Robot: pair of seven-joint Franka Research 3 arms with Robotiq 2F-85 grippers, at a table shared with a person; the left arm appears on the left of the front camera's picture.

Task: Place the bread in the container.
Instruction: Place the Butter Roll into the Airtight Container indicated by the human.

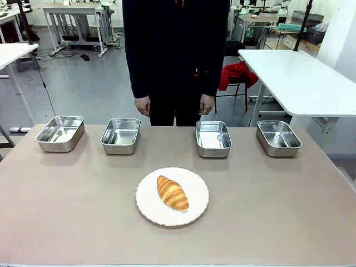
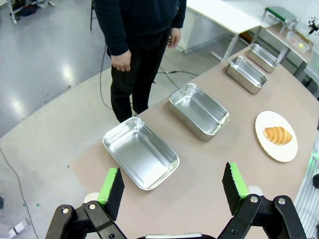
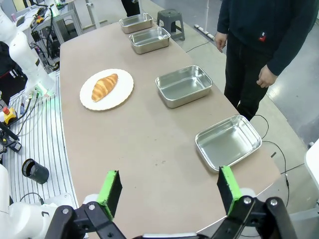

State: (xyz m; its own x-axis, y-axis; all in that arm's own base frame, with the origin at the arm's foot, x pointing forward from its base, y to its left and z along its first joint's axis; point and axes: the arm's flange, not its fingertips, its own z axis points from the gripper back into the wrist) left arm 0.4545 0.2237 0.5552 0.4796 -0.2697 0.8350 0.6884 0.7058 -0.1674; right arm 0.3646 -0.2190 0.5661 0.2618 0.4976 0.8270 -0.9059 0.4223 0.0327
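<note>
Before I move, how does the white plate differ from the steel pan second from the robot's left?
The plate is round, white and shallow; the pan is rectangular, shiny steel and deep-walled. The plate carries the bread; the pan is empty. The plate lies nearer the robot, the pan in the far row. Both rest flat on the table.

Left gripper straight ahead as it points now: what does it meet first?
Probably bare table just beside the nearest pan. The open left gripper aims about there, but depth is unclear and it might clip that pan's rim.
</note>
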